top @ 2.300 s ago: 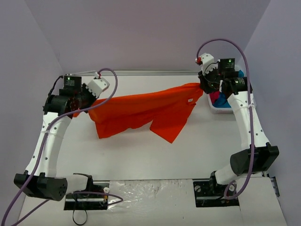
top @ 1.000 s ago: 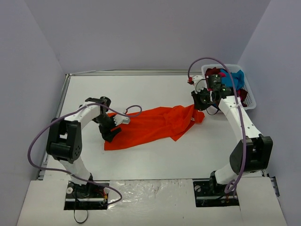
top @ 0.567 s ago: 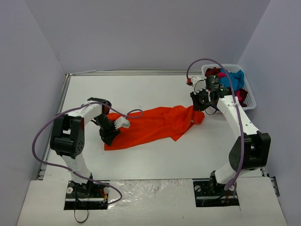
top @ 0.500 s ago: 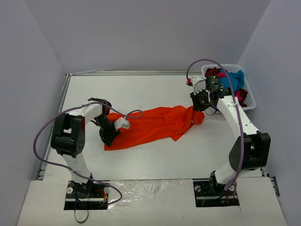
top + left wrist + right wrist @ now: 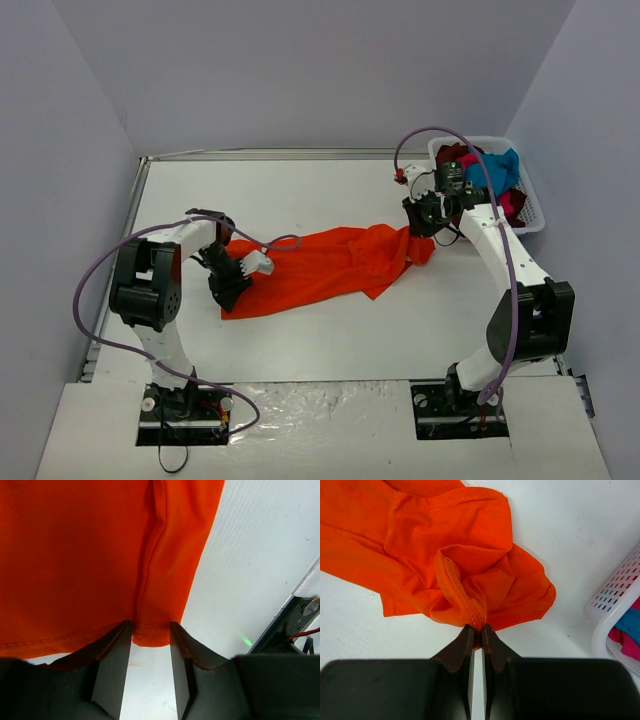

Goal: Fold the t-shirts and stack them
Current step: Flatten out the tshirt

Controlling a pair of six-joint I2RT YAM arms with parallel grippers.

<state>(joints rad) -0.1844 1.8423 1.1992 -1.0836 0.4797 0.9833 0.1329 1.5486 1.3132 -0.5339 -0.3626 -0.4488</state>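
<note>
Your left gripper stood tip-down on the table with its fingers apart. The hemmed corner of the orange t-shirt lay flat in the gap between them, and nothing showed them pinching it.

Your right gripper had its fingers drawn almost together and clamped on a raised fold at the shirt's right end. A stitched seam curled up out of the tips.

Overhead view: the orange t-shirt lay on the table as a long rumpled band running from one gripper to the other. Its left end sat nearer the arm bases and its right end was bunched into a lump. Both arms reached inward over the table, each at its own end of the cloth.

A white basket sat at the far right of the table, near the bunched end but apart from it. In it you had a heap of unfolded shirts:
- teal-blue t-shirt
- magenta-pink t-shirt
- dark red t-shirt

A purple cable looped along the left arm
</note>
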